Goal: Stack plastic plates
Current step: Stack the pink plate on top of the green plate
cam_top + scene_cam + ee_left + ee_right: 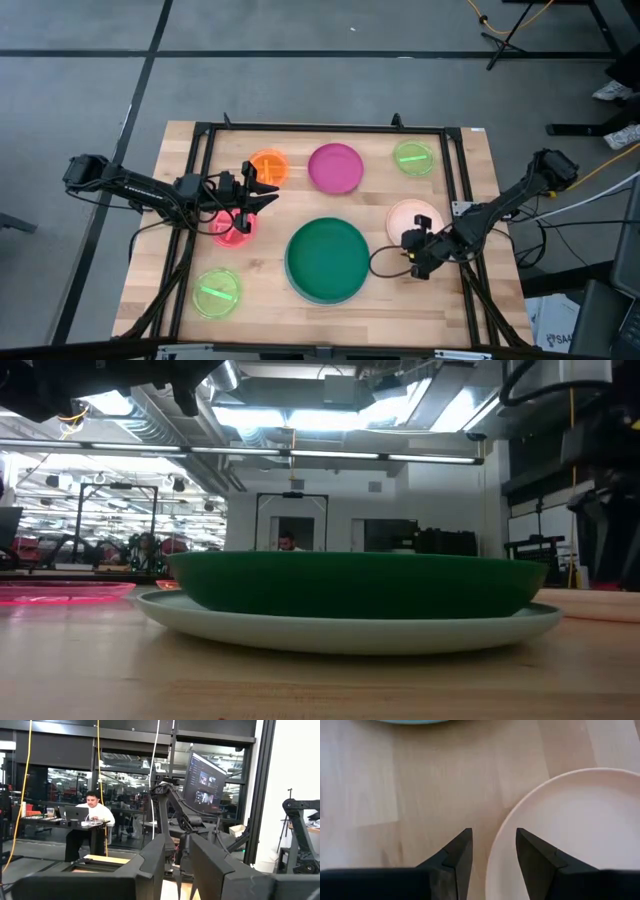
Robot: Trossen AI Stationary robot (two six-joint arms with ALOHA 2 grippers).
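The dark green plate (327, 258) lies inside the light blue plate (350, 628) near the table's front middle. The peach plate (411, 216) lies flat to their right. My right gripper (417, 246) hangs open over its near-left rim (495, 860), pointing down, one finger over the plate and one over bare wood. My left gripper (268, 192) is open and level, raised between the orange plate (268, 165) and the pink-red plate (235, 229). The magenta plate (335, 167) and two lime plates (413, 158) (216, 293) lie apart on the table.
A black frame (320, 128) runs around the wooden table's (260, 310) working area, and cables trail along both sides. Bare wood shows in front of the big plates and between the rows. A person sits at a desk (90, 815) in the room beyond.
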